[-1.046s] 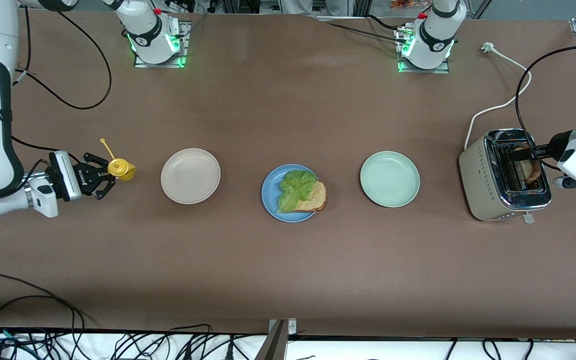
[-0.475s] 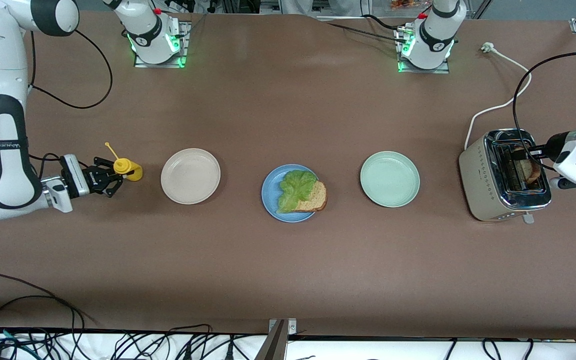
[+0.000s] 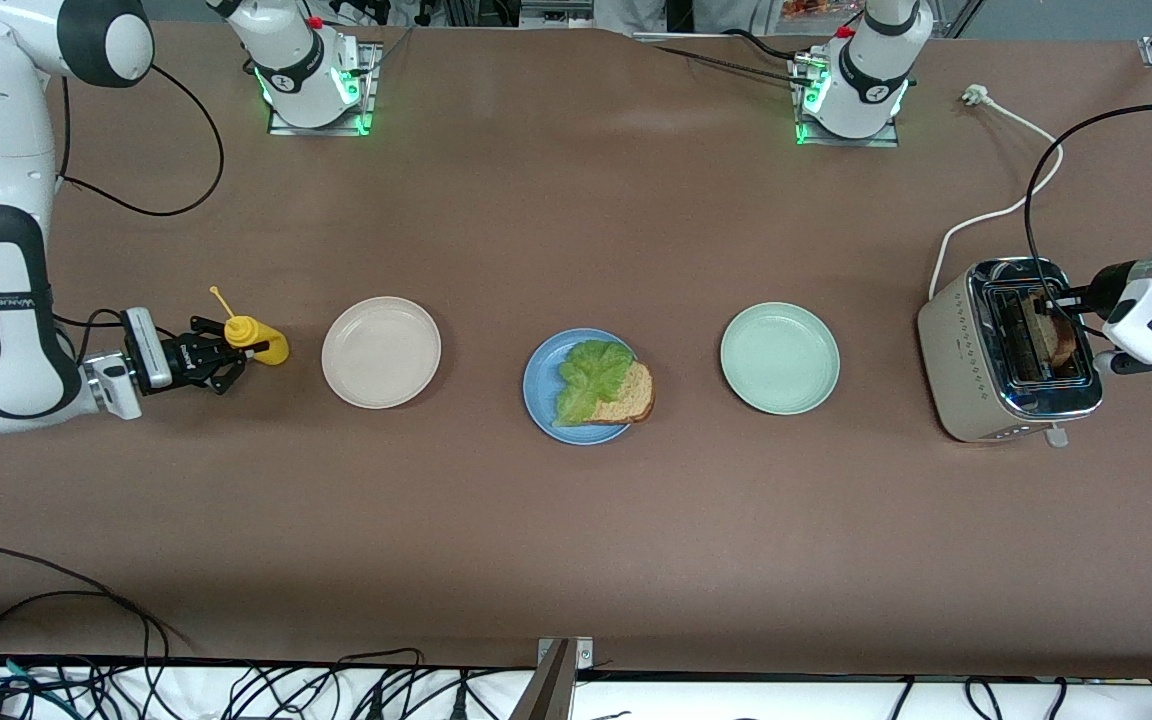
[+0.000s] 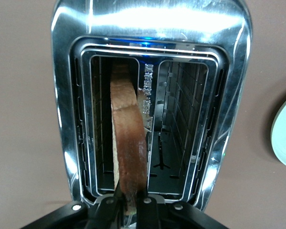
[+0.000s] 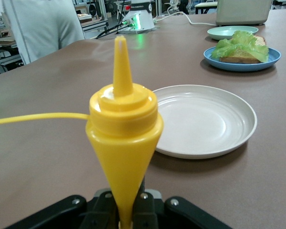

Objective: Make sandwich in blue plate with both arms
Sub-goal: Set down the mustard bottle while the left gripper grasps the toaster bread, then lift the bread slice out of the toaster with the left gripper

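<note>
The blue plate (image 3: pixel 539 385) sits mid-table with a brown bread slice (image 3: pixel 633 396) on it and a green lettuce leaf (image 3: pixel 591 378) over that slice. A second slice (image 3: pixel 1058 340) stands in a slot of the silver toaster (image 3: pixel 966 370) at the left arm's end. My left gripper (image 3: pixel 1049 304) is over the toaster and shut on that slice's top edge (image 4: pixel 128 129), which its fingers (image 4: pixel 147 210) pinch. At the right arm's end my right gripper (image 3: pixel 228 355) is shut on an upright yellow squeeze bottle (image 3: pixel 258 343), low over the table, gripping its body (image 5: pixel 124 129).
A cream plate (image 3: pixel 381 352) lies between the bottle and the blue plate. A pale green plate (image 3: pixel 779 358) lies between the blue plate and the toaster. The toaster's white cord (image 3: pixel 996 215) runs toward the table's far edge. Black cables hang along the table's near edge.
The left gripper has closed on the slice in the toaster. The right arm has lowered the yellow bottle and carried it slightly toward the cream plate.
</note>
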You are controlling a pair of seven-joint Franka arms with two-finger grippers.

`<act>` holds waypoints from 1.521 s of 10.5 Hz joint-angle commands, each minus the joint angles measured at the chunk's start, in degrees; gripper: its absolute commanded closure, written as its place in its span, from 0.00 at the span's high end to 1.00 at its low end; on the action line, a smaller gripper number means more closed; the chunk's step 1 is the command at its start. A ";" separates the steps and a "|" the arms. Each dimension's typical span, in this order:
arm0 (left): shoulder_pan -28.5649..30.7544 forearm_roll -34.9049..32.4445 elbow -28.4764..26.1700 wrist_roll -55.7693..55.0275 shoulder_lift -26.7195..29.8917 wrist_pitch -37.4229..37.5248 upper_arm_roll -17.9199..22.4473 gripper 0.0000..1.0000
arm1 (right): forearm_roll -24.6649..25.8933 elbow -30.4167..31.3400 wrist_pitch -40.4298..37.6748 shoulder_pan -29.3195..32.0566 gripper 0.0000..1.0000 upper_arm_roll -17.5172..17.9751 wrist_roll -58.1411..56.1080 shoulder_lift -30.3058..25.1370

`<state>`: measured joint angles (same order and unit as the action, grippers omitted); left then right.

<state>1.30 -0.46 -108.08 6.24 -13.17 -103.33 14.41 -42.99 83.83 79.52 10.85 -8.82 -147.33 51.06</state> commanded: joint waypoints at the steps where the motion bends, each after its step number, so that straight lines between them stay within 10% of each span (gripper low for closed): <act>1: 0.02 -1.91 -0.47 3.94 2.27 0.24 -0.26 0.00 | -1.57 -0.42 -1.38 1.20 0.83 0.99 -0.33 0.18; 2: -0.07 -2.26 -0.38 4.48 3.32 0.24 -0.35 0.00 | -1.57 -0.59 -1.47 1.28 1.00 0.99 -0.15 0.18; 8: -0.16 -2.00 5.75 4.74 8.51 6.38 -3.24 0.00 | 0.61 -10.50 -9.28 2.60 1.00 -0.93 13.00 -0.70; 16: -1.04 5.64 9.64 1.17 7.38 8.06 -13.94 0.00 | 14.56 -23.59 -8.51 0.24 1.00 -5.60 58.57 -3.86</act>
<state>0.67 2.92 -99.31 11.57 -3.79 -95.68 5.49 -34.13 66.73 71.09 13.07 -14.12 -102.74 47.59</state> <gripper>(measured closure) 0.916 0.000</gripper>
